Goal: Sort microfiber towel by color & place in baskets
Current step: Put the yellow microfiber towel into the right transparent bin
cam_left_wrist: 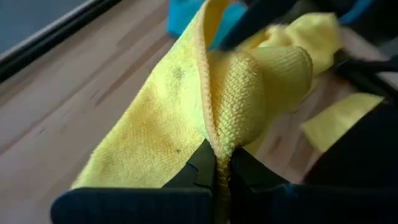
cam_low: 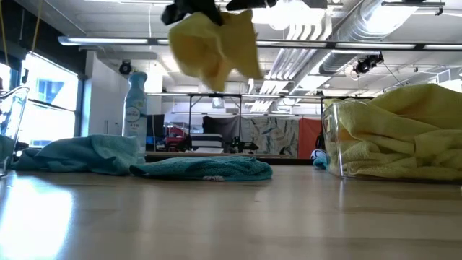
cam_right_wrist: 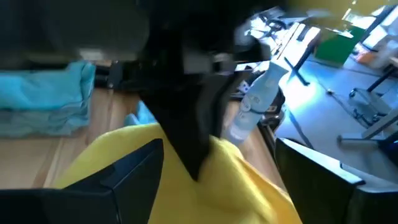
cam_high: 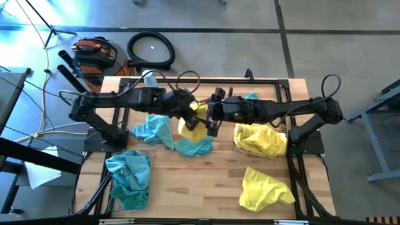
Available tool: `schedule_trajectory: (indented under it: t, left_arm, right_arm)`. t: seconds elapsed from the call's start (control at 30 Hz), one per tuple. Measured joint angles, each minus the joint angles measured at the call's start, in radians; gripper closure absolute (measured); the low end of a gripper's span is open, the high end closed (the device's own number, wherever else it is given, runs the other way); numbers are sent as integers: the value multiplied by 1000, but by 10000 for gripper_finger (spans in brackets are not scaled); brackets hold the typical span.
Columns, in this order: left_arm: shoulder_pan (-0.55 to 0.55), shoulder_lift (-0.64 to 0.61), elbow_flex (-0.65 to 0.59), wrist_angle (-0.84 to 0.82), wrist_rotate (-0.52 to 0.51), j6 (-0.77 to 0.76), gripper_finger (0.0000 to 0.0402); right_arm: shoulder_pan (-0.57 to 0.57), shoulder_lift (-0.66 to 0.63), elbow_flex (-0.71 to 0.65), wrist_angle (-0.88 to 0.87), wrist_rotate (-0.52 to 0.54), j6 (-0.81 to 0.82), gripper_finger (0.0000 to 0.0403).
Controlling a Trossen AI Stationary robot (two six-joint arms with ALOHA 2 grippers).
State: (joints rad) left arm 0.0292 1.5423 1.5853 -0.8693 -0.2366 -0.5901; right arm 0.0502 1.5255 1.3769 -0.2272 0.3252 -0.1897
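Note:
A yellow microfiber towel (cam_high: pixel 194 127) hangs in the air over the table's middle, with my left gripper (cam_left_wrist: pixel 217 177) shut on it. My right gripper (cam_right_wrist: pixel 217 180) is open right beside it, its fingers wide apart around the towel's upper part. Two teal towels (cam_high: pixel 157 129) (cam_high: pixel 194 147) lie flat on the table below. The left basket (cam_high: pixel 111 187) holds teal towels. The right basket (cam_low: pixel 333 144) is heaped with yellow ones. Another yellow towel (cam_high: pixel 265 187) lies loose near the front right. My left gripper pinches a bunched fold along the yellow towel's hemmed edge (cam_left_wrist: pixel 219 134) between its two fingers, coming slanting down from the table's left. The towel hangs slack below the fingers (cam_low: pixel 216 47), clear of the table. I cannot tell whether my right gripper's open fingers touch it.
A spray bottle (cam_high: pixel 149 78) stands at the table's far edge, left of centre. Bare wood shows along the near edge between the baskets. Beyond the far edge, a vacuum and a coiled hose lie on the floor.

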Motion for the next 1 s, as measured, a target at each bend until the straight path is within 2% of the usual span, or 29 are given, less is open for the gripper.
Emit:
schedule_trajectory:
  t: [0.13,0.27,0.4,0.5,0.6,0.7,0.73,0.8,0.93,1.0]
  left_arm:
    - [0,24,72,85,35,59,401]
    - [0,25,122,107,44,84,401]
    - [0,12,138,128,44,97,401]
    - [0,17,137,125,44,97,398]
    - [-4,20,136,125,44,107,390]
    - [-5,23,136,118,45,130,379]
    - [-5,23,136,114,46,132,375]
    - [-4,23,135,103,46,133,363]
    - [-4,22,135,58,51,157,332]
    - [-4,22,135,19,50,158,318]
  right_arm:
    - [0,7,0,-67,-4,6,98]
    - [3,6,0,-115,68,50,99]
    - [3,6,0,-113,94,59,128]
    - [2,6,0,-113,94,62,187]
    - [3,6,-1,-115,91,63,272]
    - [3,6,-1,-148,87,130,363]
    - [3,6,0,-163,86,165,380]
    - [2,6,0,-203,86,229,380]
    - [4,6,0,-333,84,348,349]
    - [14,5,-1,-426,86,404,353]
